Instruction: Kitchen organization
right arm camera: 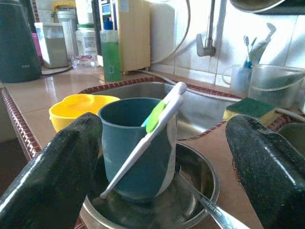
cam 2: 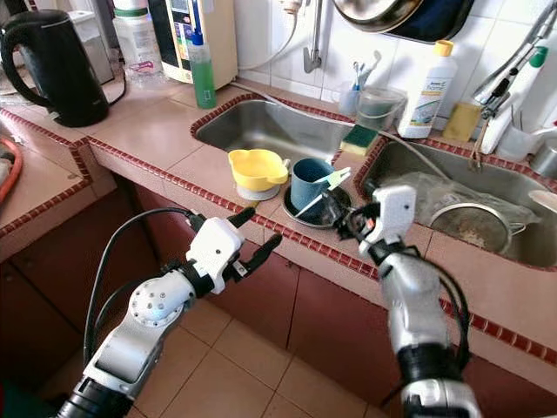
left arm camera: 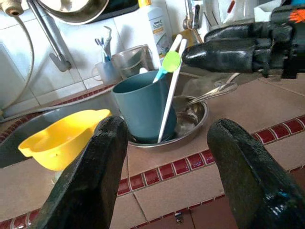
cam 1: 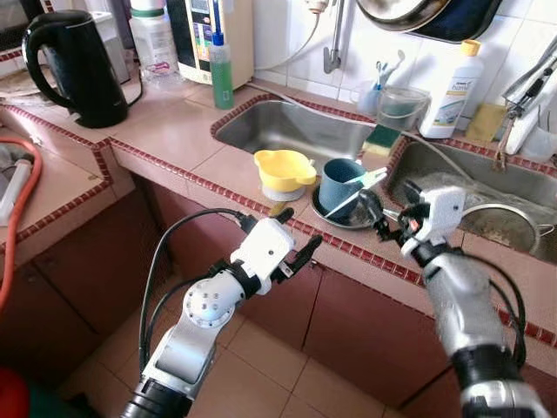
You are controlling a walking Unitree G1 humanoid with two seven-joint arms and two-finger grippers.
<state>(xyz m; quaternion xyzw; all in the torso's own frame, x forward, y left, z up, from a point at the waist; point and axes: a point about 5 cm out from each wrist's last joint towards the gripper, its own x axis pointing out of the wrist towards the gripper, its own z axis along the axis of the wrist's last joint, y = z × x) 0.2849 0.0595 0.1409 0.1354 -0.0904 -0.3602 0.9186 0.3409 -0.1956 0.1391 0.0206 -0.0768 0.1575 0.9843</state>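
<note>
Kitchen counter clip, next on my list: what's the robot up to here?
The robot stands at a tiled counter between two steel sinks. Its right gripper, fingers open, is at the rim of a shallow metal dish holding a teal plastic cup, a white utensil with a green tip leaning against the cup and a metal spoon. The left gripper, also open, hovers in front of the counter edge, holding nothing. A yellow plastic bowl sits beside the dish, untouched.

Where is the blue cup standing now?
The blue cup stands in a shallow metal dish on the tiled strip between the two sinks, beside the yellow bowl and just ahead of the right gripper.
</note>
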